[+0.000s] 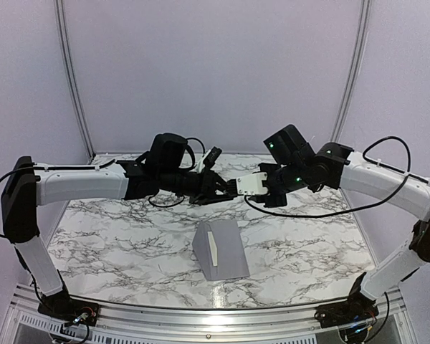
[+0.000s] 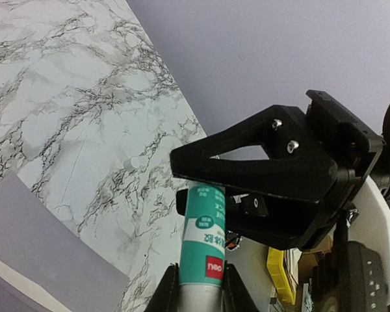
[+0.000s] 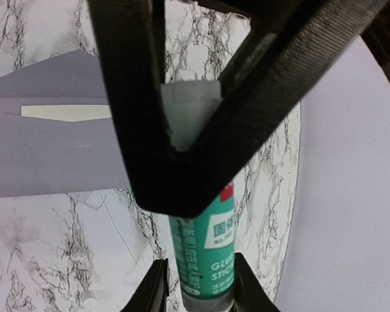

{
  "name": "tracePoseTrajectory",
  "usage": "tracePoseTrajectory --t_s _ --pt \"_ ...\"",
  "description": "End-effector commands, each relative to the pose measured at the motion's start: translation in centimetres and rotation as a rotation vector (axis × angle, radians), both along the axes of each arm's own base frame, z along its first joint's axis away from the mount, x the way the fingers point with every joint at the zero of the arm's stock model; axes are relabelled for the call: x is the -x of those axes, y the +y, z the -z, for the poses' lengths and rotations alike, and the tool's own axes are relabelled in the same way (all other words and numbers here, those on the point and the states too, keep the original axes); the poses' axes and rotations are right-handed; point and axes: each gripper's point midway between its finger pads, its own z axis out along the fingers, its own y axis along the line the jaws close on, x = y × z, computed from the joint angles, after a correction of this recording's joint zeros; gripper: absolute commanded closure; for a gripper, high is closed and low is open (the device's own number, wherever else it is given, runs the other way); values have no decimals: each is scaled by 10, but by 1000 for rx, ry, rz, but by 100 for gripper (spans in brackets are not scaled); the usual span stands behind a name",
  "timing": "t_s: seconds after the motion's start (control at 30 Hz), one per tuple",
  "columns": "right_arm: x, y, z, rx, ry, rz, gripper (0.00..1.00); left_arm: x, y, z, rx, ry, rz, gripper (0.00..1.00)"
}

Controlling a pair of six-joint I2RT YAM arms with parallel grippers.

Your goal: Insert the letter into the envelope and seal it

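The grey envelope (image 1: 226, 254) lies flat on the marble table with its flap open. An off-white strip of the letter (image 1: 213, 247) shows at its mouth; the strip (image 3: 65, 112) also appears in the right wrist view. Above the table, both grippers meet on a green-and-white glue stick (image 2: 205, 234). My left gripper (image 2: 201, 289) is shut on one end of the tube. My right gripper (image 3: 198, 286) is closing its fingers on the other end (image 3: 205, 253). In the top view the left gripper (image 1: 218, 190) and right gripper (image 1: 238, 188) overlap and hide the tube.
The marble table (image 1: 115, 236) reaches back to a pale wall, and a metal rail (image 1: 201, 315) runs along the near edge. Cables hang under both arms. A corner of the envelope (image 2: 39, 253) lies below the left gripper.
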Motion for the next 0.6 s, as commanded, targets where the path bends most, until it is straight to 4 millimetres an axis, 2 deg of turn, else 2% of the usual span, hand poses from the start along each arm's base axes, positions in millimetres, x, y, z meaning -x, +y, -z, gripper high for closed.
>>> tracePoseTrajectory --t_s 0.0,0.13,0.27,0.4,0.5,0.53,0.57 --pt "-1 5 1 -11 0 6 80 2 -2 -33 70 -53 18 99" --pt "-1 6 -3 -44 4 27 89 -1 -1 -31 62 -63 1 92" --pt "-3 10 -6 -118 50 80 93 -12 5 -40 57 -154 -63 66" --pt "-10 11 -14 -274 198 141 95 -24 25 -69 64 -361 -201 58" --pt "-12 12 -36 -469 391 158 96 -14 36 -103 151 -559 -276 52" --pt "-13 12 -42 -524 451 161 96 -11 41 -102 166 -606 -302 50" --pt "-12 12 -49 -577 511 147 96 -9 45 -109 198 -657 -337 48"
